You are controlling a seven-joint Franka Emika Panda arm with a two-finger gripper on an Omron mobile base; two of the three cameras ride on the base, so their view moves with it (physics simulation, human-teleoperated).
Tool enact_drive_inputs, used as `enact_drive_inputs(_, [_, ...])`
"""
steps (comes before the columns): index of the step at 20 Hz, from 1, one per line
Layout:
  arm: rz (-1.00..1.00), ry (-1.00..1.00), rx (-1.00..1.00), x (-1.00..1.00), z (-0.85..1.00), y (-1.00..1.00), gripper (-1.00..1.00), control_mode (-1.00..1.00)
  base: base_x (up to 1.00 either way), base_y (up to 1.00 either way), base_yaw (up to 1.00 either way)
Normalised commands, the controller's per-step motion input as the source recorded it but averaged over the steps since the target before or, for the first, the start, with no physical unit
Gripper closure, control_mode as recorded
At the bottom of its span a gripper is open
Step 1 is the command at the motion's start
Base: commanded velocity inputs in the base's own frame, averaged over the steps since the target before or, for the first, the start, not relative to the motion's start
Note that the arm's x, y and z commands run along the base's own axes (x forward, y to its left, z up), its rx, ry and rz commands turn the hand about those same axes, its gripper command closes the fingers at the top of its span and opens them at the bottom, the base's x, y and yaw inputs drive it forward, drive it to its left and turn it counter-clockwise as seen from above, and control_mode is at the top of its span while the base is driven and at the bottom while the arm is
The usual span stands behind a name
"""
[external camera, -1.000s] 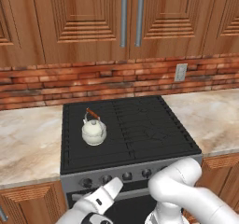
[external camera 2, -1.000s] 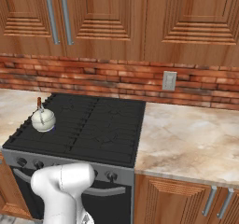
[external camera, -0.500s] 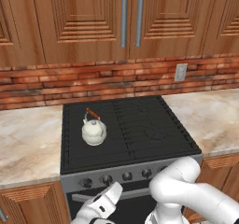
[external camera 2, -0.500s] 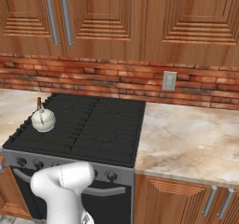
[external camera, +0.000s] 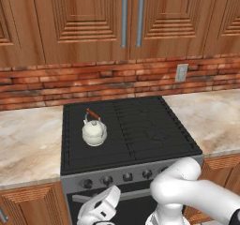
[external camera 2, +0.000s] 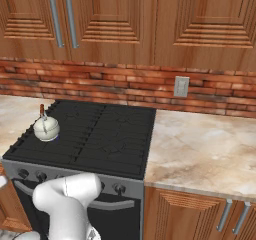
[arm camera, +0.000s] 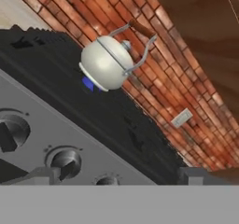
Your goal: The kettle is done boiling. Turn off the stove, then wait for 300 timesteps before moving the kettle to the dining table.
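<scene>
Squat cream-white kettle [external camera: 94, 132] on black gas stove [external camera: 140, 130]; tool [arm camera: 116, 175], jaws wide, empty, before grey knob panel [arm camera: 42, 139].

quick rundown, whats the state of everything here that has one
kettle: upright on the stove's front left burner, untouched
burner under kettle: lit, blue flame showing
stove: oven door shut
gripper: open, empty, low in front of the knobs
upper cabinets: doors shut

Kitchen: stove [external camera: 126, 130], wooden cabinets [external camera: 93, 22]
</scene>
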Motion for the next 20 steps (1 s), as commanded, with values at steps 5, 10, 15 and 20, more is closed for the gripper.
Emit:
enact_drive_inputs(5, [0.08, -0.03, 0.00, 0.09, -0.18, 0.23, -1.00, -1.00, 0.00, 0.00, 0.00])
enact_drive_inputs(10, [0.07, 0.00, 0.00, 0.18, -0.15, 0.12, -1.00, -1.00, 0.00, 0.00, 0.00])
enact_drive_inputs(15, [0.06, -0.04, 0.00, 0.32, -0.25, 0.13, -1.00, -1.00, 0.00, 0.00, 0.00])
enact_drive_inputs(20, [0.08, -0.11, 0.00, 0.30, -0.35, 0.05, -1.00, -1.00, 0.00, 0.00, 0.00])
